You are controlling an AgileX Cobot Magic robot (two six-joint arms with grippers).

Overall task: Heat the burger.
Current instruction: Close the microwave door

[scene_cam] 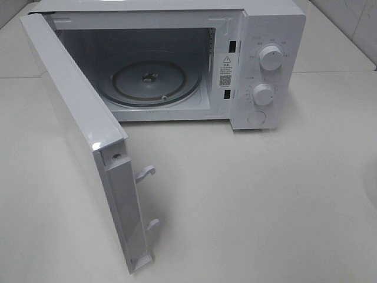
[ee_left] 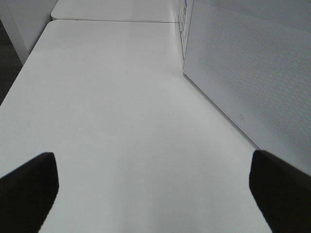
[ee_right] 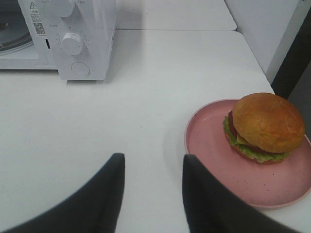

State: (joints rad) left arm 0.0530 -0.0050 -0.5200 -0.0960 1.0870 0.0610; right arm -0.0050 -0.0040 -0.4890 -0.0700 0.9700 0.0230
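Step in hand: the white microwave oven (scene_cam: 177, 65) stands with its white door (scene_cam: 76, 147) swung wide and its round glass turntable (scene_cam: 148, 82) bare, so I judge the pickup of the food is the step in hand.
Burger, where: the round tan-brown burger (ee_right: 265, 127) sits on a pink round dish (ee_right: 214, 141) on the white counter (ee_right: 121, 111), well apart from the oven, off to the side of its control knobs.
Burger, look: glossy golden-brown bun on top, green lettuce frill and a hint of yellow and dark red filling showing at the edge; it sits toward one side of the dish, upright and intact.
Right fingers: the right gripper (ee_right: 151, 194) has its black fingers (ee_right: 109, 194) partly apart, with only bare counter between them; nothing held, and just beside the dish rim.
Left fingers: the left gripper (ee_left: 153, 189) is spread wide over bare counter, empty, beside the door's outer face.
Next move: likely calls for taking the dish by its rim, keeping it level so the burger does not slide, then carrying it to the turntable.
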